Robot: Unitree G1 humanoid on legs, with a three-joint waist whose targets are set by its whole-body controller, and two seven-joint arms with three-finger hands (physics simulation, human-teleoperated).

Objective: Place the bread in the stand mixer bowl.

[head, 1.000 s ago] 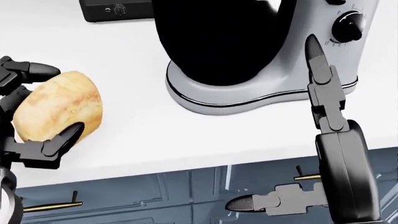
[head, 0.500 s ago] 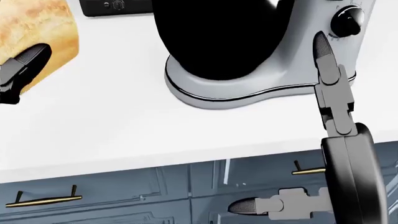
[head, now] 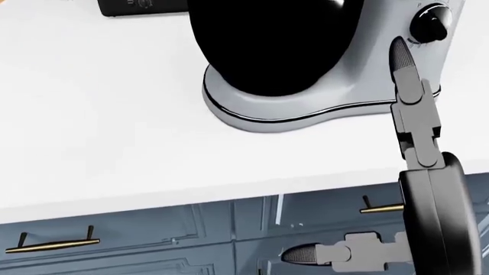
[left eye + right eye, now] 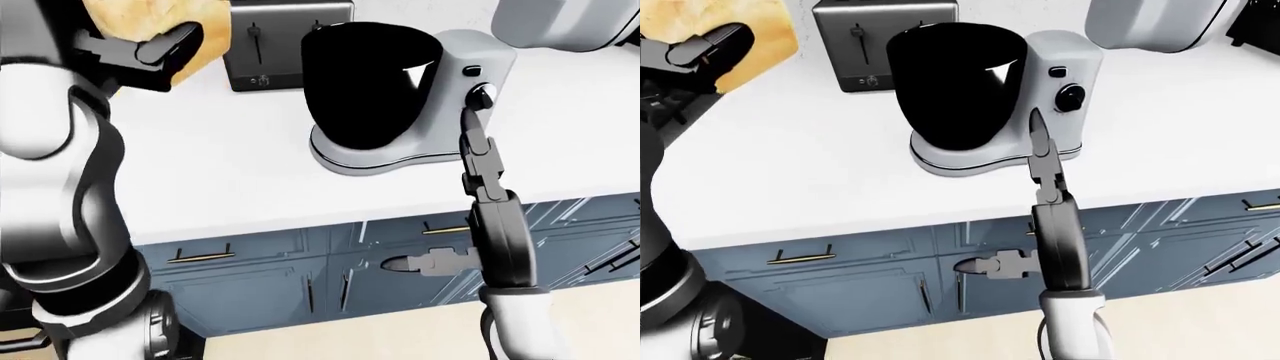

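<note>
One hand, the left hand [image 4: 150,49], is clamped on the bread [image 4: 150,16], held high enough to clear the stand mixer bowl [image 4: 370,82] rim. Idle beside the mixer, the right hand [image 4: 470,187] has its fingers spread apart.

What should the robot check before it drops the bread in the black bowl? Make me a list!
1. Bread gripped by the left hand: ok, fingers wrap it.
2. Bread above the bowl: not ok, it sits at the left-eye view's top left, apart from the bowl.
3. Mixer head tilted up, out of the bowl: ok.
4. Bowl empty inside: cannot tell, it renders flat black.
5. Right hand out of the way: ok, open fingers beside the mixer, not over the bowl.
6. Toaster clear of the path: cannot tell.
</note>
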